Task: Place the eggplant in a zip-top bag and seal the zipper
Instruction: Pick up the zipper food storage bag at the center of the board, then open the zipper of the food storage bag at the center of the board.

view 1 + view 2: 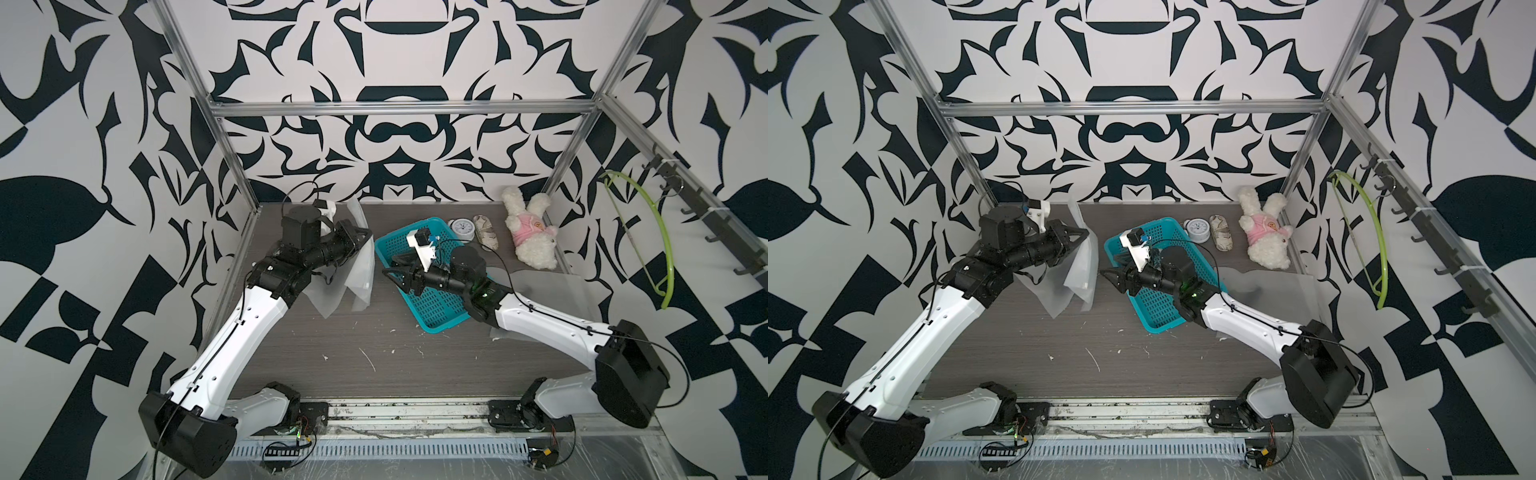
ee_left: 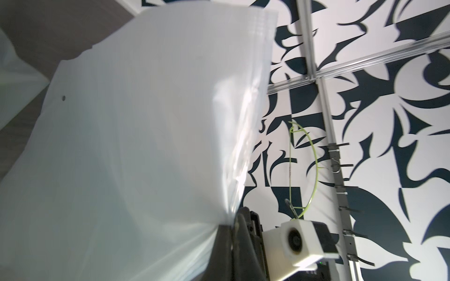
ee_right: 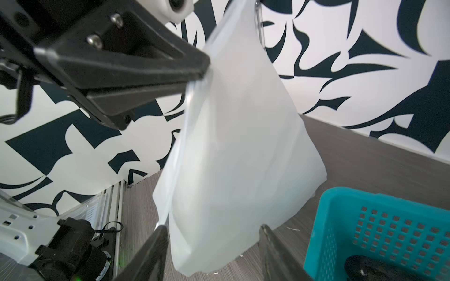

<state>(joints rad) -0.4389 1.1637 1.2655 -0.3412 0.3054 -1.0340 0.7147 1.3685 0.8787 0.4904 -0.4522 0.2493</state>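
1. Directions take the table (image 1: 374, 365) as a clock face in the top views, with 12 at the back wall.
2. The left gripper (image 1: 368, 237) is at about 10 o'clock. Its jaws are clamped tight on one edge of the zip-top bag (image 1: 336, 291), as the right wrist view shows up close (image 3: 204, 70).
3. The translucent zip-top bag hangs limp and flat from that grip, draping down toward the table. The left wrist view shows its ridged zipper strip (image 2: 265, 24) along one edge. I cannot tell whether the mouth is parted.
4. The teal perforated basket (image 1: 432, 330) sits just right of centre and runs toward 1 o'clock.
5. A dark object (image 1: 400, 261) lies in the basket at its 10 o'clock end and also shows in the right wrist view (image 3: 360, 266). It may be the eggplant, but it is too blurred and hidden to be sure.
6. The right gripper (image 1: 388, 277) hovers over the basket's 9 o'clock rim and points at the bag. Its jaws stand partly spread and hold nothing. It is near the bag but apart from it.
7. A second sheet of clear plastic (image 1: 544, 291) lies flat at 3 o'clock, partly under the right arm.
8. Toward 1 o'clock, behind the basket, are a small round clock (image 1: 462, 227), a patterned oblong item (image 1: 485, 232) and a white plush toy in a pink top (image 1: 530, 230).
9. A green hanger (image 1: 660, 249) hangs on the wall at 3 o'clock.
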